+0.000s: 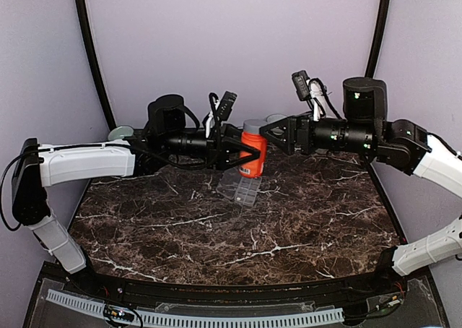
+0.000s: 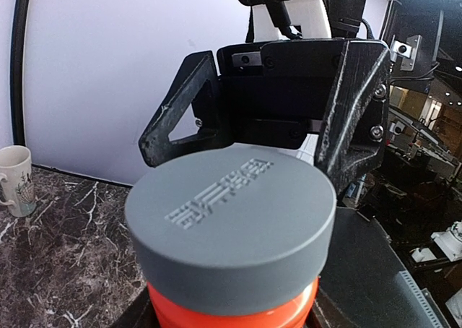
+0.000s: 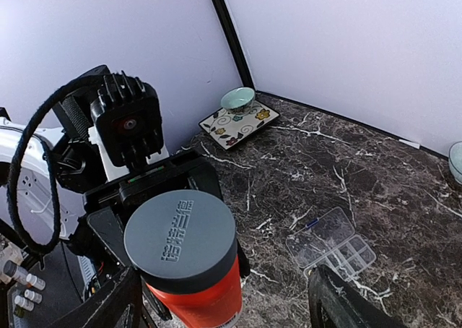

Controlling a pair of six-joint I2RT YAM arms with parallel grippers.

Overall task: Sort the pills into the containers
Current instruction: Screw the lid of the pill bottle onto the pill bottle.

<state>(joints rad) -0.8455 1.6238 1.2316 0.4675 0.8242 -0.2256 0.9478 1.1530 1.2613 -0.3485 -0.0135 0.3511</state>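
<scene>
The organiser box [image 3: 332, 245] lies on the dark marble table [image 1: 216, 241] with its clear lid folded open, almost directly under the orange bottle [image 1: 252, 158], which is held upright in the air. The left gripper [image 1: 247, 154] is clamped around the bottle's body. The right gripper [image 2: 267, 133] stands wide open, one jaw on either side of the grey cap [image 2: 231, 212], apparently not touching it. The step in hand looks like uncapping. The right jaws should centre on the cap's rim, close squarely and twist about the bottle's axis, with the left holding the bottle firm and upright so nothing spills short of the box. By count: one organiser box, one bottle with one cap, two pale bowls [image 3: 238, 97], one of them on a single patterned plate [image 3: 242, 122], and one mug [image 2: 16, 178]. No loose pills show.
</scene>
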